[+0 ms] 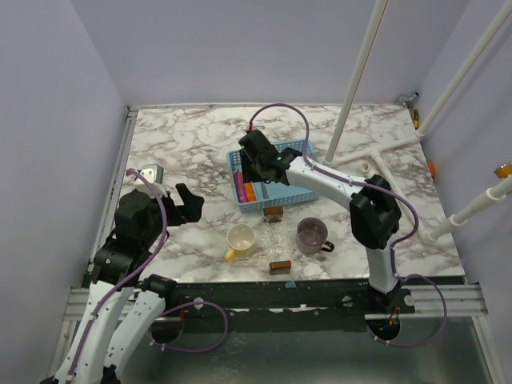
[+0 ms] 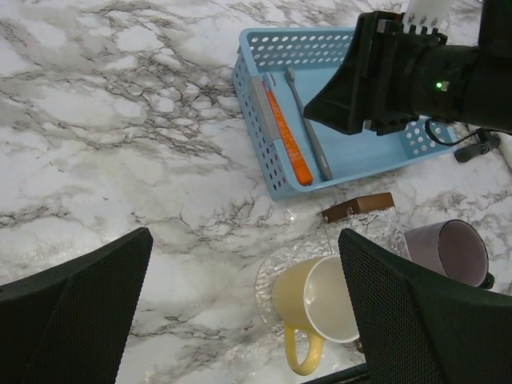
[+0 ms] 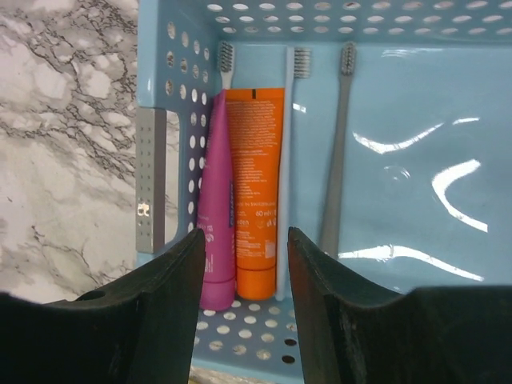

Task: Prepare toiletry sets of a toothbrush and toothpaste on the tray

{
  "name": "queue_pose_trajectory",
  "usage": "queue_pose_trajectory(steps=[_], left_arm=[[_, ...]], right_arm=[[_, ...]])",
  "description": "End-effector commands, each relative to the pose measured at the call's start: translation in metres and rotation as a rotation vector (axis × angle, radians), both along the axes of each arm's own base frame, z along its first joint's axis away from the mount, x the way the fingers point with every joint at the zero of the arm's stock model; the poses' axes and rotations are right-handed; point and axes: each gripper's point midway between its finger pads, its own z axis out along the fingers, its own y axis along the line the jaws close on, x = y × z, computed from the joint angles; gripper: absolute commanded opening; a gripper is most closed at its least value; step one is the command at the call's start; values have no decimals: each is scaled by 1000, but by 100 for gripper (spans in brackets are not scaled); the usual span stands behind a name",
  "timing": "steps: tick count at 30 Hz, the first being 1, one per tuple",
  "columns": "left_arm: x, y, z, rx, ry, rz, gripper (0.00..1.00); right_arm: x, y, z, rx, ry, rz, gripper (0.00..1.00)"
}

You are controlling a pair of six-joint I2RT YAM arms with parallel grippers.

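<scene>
The right fingers (image 3: 160, 304) stand part-way apart with nothing between them, over the near perforated wall of the tray (image 3: 184, 120). Straight ahead of the gap lies the orange toothpaste tube (image 3: 256, 176), flat on the tray floor. The pink toothpaste tube (image 3: 214, 208) touches it on the left, close against the tray's left wall. Just right of the orange tube runs the light blue toothbrush (image 3: 286, 160), then a grey toothbrush (image 3: 340, 144), both with bristles at the far wall. Right of the grey brush the tray floor is bare. Left of the wall there is only marble worktop (image 3: 64, 120).

The right arm reaches forward and leftward from its base, its wrist over the tray.

The left fingers (image 2: 72, 320) are spread wide and hold nothing. They hang above the worktop, well short of the tray, on a folded-back arm. In front of the tray stand a yellow mug (image 2: 316, 308), a brown block (image 2: 358, 208) and a purple-grey mug (image 2: 448, 252).
</scene>
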Motion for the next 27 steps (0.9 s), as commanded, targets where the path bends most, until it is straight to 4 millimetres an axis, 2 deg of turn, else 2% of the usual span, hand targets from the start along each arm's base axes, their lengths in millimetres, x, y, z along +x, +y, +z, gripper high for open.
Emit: queue_pose_trajectory(steps=[1, 6, 14, 24, 27], left_arm=[[0, -8, -5, 4, 7, -49, 99], [1, -7, -7, 10, 15, -43, 99], [1, -6, -7, 12, 14, -40, 99], [2, -5, -8, 17, 19, -31, 99], [2, -4, -8, 19, 21, -26, 99]], right_arm=[[15, 25, -3, 75, 7, 52, 49], [27, 34, -17, 92, 25, 46, 49], [49, 34, -40, 95, 44, 21, 48], [54, 51, -67, 131, 78, 59, 47], [53, 55, -75, 138, 97, 65, 43]])
